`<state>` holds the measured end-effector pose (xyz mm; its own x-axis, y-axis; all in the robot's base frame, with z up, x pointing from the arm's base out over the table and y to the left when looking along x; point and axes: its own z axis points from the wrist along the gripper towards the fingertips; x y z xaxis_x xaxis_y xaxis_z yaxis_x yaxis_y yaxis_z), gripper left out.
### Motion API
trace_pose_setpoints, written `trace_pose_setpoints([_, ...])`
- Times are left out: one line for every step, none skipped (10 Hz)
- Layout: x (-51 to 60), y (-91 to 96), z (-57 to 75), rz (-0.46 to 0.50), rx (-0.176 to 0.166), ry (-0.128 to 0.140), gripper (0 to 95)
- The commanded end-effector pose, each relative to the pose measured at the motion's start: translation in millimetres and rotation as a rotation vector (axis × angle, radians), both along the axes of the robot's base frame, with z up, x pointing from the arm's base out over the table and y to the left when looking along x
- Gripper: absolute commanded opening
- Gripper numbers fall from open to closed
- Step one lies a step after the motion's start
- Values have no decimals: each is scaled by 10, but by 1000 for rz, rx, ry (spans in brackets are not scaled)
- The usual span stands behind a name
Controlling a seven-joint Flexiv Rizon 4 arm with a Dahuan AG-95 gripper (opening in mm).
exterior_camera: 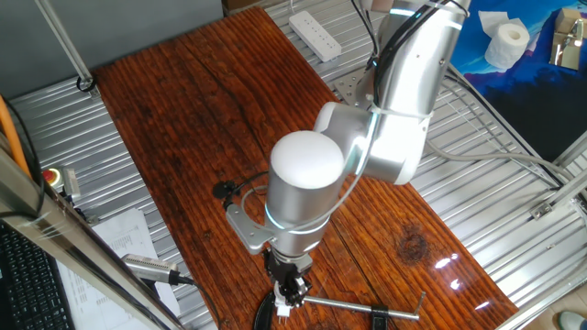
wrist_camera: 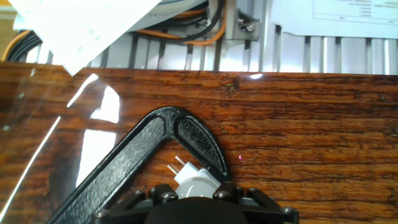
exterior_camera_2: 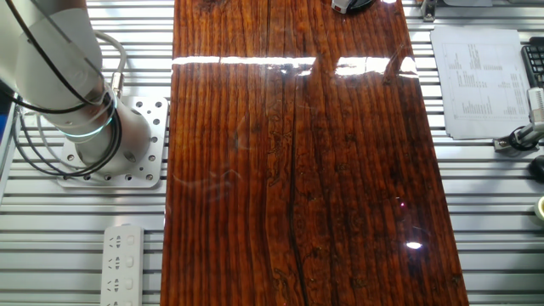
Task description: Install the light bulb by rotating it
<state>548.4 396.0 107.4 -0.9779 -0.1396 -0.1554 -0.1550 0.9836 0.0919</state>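
Looking along the fingers in the hand view, we see nearest to us the dark body of the gripper (wrist_camera: 198, 208) filling the bottom edge, and just beyond it a small white piece with two thin metal prongs (wrist_camera: 176, 165), which we take to be the pale base of the light bulb (wrist_camera: 194, 182); its dome is hidden. The bulb appears in front of the inner corner of a black V-shaped bracket (wrist_camera: 163, 140) that lies flat on the wooden tabletop (wrist_camera: 311, 137). We cannot tell whether the fingers are clamped on the bulb or only close around it, since the fingertips are out of sight here.

From one fixed view we see the gripper (exterior_camera: 290, 291) pointing straight down at the near edge of the board, with something small and white at its tip and a thin metal rod (exterior_camera: 358, 304) lying just beside it. Above it bulks the silver arm (exterior_camera: 385, 101).

Farther off, printed paper sheets (wrist_camera: 81, 25) and orange cables (wrist_camera: 177, 31) lie past the board's edge. At the far end we see a white power strip (exterior_camera: 315, 33) and a toilet paper roll (exterior_camera: 506, 43).
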Motion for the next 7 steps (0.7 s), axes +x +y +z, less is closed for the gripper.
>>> trace_pose_setpoints([-2,11,-5,38,-10,2,380])
trace_pose_setpoints([-1,10,-4,52,-18,1,380])
trace_pose_setpoints([0,10,-3,86,-32,-4,380])
trace_pose_setpoints([0,11,-2,124,-34,-7,380])
trace_pose_setpoints([2,13,1,157,-37,-5,380])
trace_pose_setpoints([8,19,8,196,-36,-4,570])
trace_pose_setpoints([14,25,13,213,-37,5,570])
